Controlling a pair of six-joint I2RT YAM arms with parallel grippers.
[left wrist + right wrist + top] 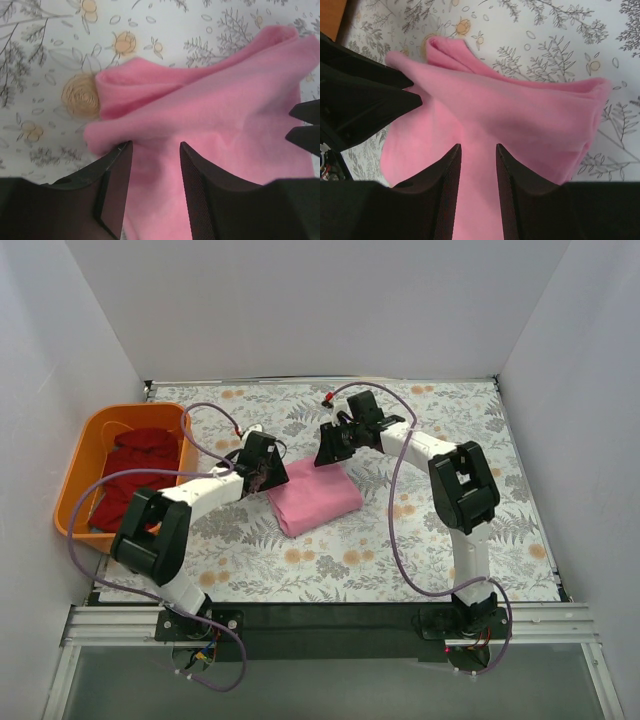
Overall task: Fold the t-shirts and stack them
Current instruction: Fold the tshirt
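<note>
A robot test cell in a lab: plain white panels (300, 310) wall in the table (420, 570) beyond and to both sides of the left gripper (268, 478) and right gripper (328, 448). At the table's near edge an aluminium rail (120, 623) carries the arm bases (190, 622), and purple cables (392, 525) loop loose.

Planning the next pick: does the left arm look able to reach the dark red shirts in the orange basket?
Probably yes. The dark red shirts lie uncovered in the basket beside the left arm, nothing between; the left tool is over the pink t-shirt.
</note>
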